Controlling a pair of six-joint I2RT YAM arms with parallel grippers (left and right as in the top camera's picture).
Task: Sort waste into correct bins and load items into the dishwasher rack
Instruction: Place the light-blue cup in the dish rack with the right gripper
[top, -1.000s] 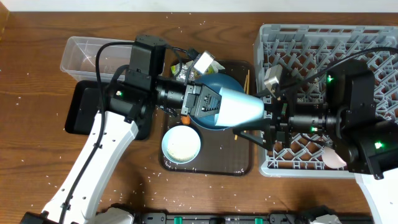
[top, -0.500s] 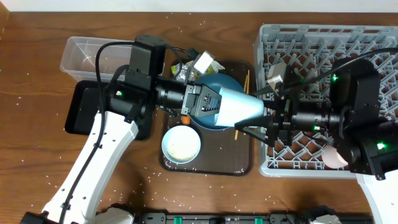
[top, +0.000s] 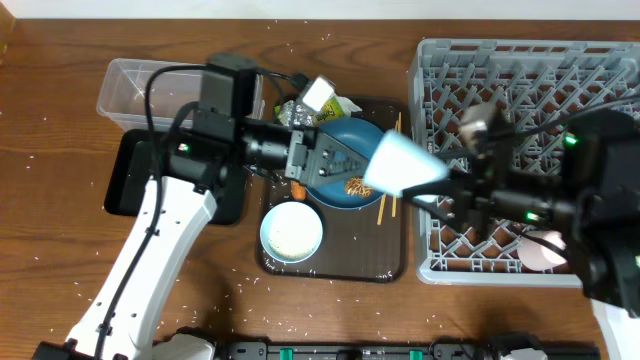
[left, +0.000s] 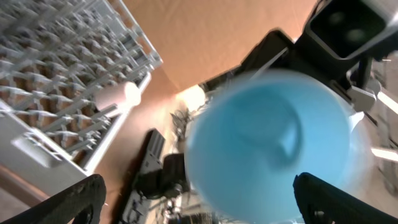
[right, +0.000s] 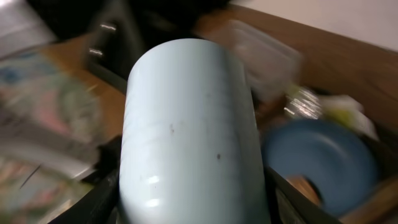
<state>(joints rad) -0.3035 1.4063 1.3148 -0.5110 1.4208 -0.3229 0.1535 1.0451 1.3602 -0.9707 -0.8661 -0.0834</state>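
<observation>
Hanging on its side just right of centre in the overhead view: light blue cup (top: 400, 165), open mouth toward the left, base toward the right, above the right edge of the dark brown serving tray (top: 340, 268) and the left edge of the grey rack (top: 520, 60). Pinched at the base end by the right gripper (right: 196, 193), dark fingers pressed against both sides of the cup wall at the lower left and lower right of the right wrist view. Reaching in from the right edge of the overhead frame, high across the rack, blurred. Facing the cup mouth from the left: left gripper (top: 345, 168), spread wide, its fingers (left: 87, 199) at the two bottom corners of the left wrist view, with the cup ahead of them, blurred and apart from both. Rising from the lower left of the overhead frame, then bent across to the right, over the dark blue dish (top: 335, 195).

On the dish, a brown food piece (top: 354, 186); at its left rim, a carrot (top: 298, 188). Below it on the serving tray, white bowl (top: 292, 232); to the right, chopsticks (top: 390, 195). Near the middle of the rack's front edge, pink cup (top: 545, 250). At upper left, clear tub (top: 135, 85), with black tray (top: 130, 180) just below. Scattered over the table (top: 60, 250), rice grains (top: 300, 45).
</observation>
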